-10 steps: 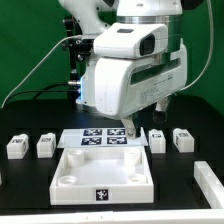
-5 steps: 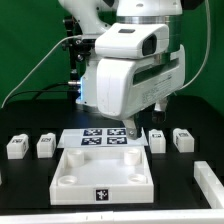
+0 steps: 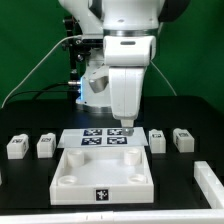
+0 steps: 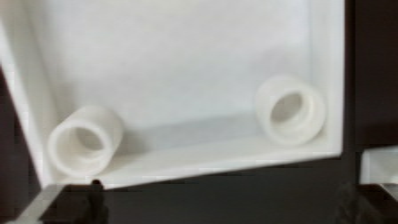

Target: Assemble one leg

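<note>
Leg [image 3: 157,140] for this job lies untouched on the desk [image 3: 30,115], just off the marker board [image 3: 98,138] toward the exterior view's right. A second block [image 3: 182,139] sits beside it, while a third block [image 3: 45,146] and a fourth block [image 3: 15,146] lie well apart on the exterior view's left.

In the last half second we see the arm [image 3: 125,70] swing its wrist round, so the narrow side faces the camera where the broad side did. The pincer [image 3: 127,128] has moved toward the exterior view's left, over the far corner of the marker board nearest the leg. We read the turn as lining up for a grasp, with no leg lifted and the job barely begun.

The pincer is parted wide, though it shows edge-on from outside and the wrist view is blurred. We see nothing held in it.

The wrist view looks onto the white panel [image 4: 178,70] and two of its round sockets [image 4: 294,105].

We find no brand or readable writing, only black-and-white square tags on the blocks, the marker board and the panel's near wall.
</note>
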Available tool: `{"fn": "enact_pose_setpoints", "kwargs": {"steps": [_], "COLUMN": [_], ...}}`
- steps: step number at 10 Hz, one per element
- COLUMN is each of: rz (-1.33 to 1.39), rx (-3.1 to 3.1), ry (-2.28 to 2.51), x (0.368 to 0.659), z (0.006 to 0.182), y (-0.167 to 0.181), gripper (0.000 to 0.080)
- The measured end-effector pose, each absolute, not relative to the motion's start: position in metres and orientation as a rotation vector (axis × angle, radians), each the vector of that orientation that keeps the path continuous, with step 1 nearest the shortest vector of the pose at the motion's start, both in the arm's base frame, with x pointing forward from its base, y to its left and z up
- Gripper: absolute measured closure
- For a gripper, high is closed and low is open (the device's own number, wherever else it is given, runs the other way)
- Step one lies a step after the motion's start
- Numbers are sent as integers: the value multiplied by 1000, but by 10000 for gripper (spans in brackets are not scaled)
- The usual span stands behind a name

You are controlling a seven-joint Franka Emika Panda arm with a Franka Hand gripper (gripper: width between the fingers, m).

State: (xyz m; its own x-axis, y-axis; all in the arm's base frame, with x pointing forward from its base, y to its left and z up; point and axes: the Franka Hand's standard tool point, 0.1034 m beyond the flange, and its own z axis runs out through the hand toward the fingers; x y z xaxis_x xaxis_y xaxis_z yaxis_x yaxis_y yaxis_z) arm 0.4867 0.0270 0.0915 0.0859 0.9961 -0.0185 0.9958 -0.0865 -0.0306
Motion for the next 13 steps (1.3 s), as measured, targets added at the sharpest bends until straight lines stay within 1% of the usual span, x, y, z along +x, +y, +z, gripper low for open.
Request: {"fn": "enact_pose_setpoints", "kwargs": {"steps": [1,4,5,7,8,9,10,11,13], "rz": [54,56,52,24,9,7,21,20,22], "rx": [-2231,-2213,-2194,-2162,-2150,-2162,-2163,-2179,-2201], "ry": [-2202,-2219,-2236,-2266,-2275,-2247,-2224,-2202,-2179], "x": [490,490,485,436,424,419,418,420,423], "z": [92,91,84,53,40,25,14,9,9], "y": [28,26,20,3,-3,-7,-8,-6,-7], "gripper": [150,150,150,150,150,150,150,150,150]}}
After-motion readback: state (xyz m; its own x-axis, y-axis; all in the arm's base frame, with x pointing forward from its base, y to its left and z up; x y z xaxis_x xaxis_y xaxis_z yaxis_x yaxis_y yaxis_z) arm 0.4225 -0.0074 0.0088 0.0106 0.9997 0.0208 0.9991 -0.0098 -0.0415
